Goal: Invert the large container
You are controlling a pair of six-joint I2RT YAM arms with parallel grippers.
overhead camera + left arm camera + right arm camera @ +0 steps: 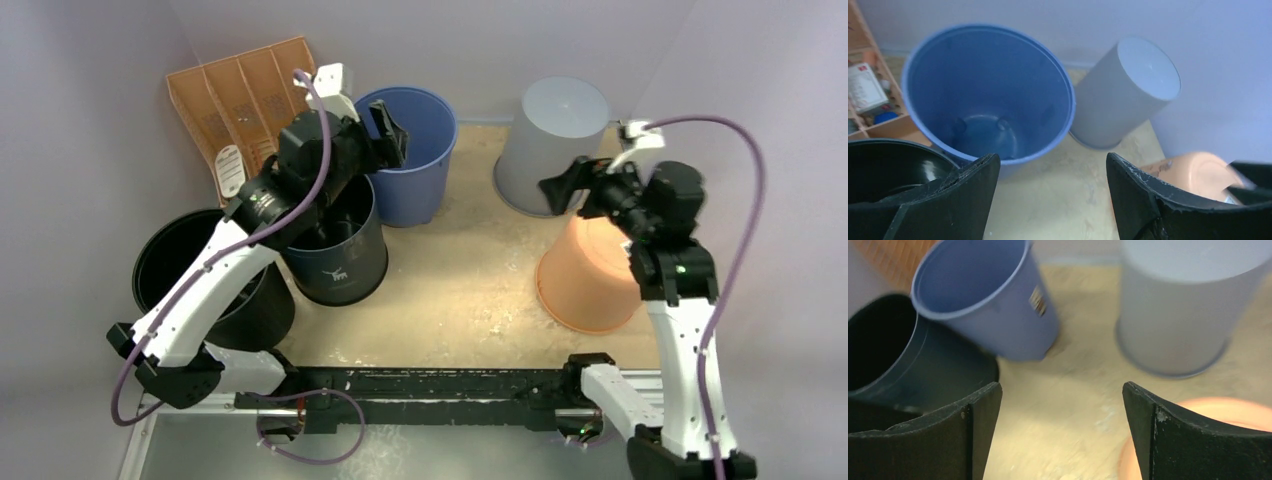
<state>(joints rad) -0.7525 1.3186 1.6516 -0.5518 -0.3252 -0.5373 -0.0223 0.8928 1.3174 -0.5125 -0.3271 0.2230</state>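
The large black container [172, 262] stands upright, mouth up, at the table's left, partly under my left arm. A smaller dark bucket [340, 262] with a white logo stands upright beside it. My left gripper [388, 135] is open and empty above the rim of an upright blue bucket [415, 150]. In the left wrist view my left gripper [1053, 180] hangs over the rim of the blue bucket [988, 95]. My right gripper [560, 190] is open and empty, hovering between the two upturned buckets; the right wrist view [1062, 410] shows table below it.
A grey bucket [555, 140] stands upside down at the back right. An orange bucket [590, 275] stands upside down under my right arm. An orange slotted rack [235, 105] leans at the back left. White walls enclose the table.
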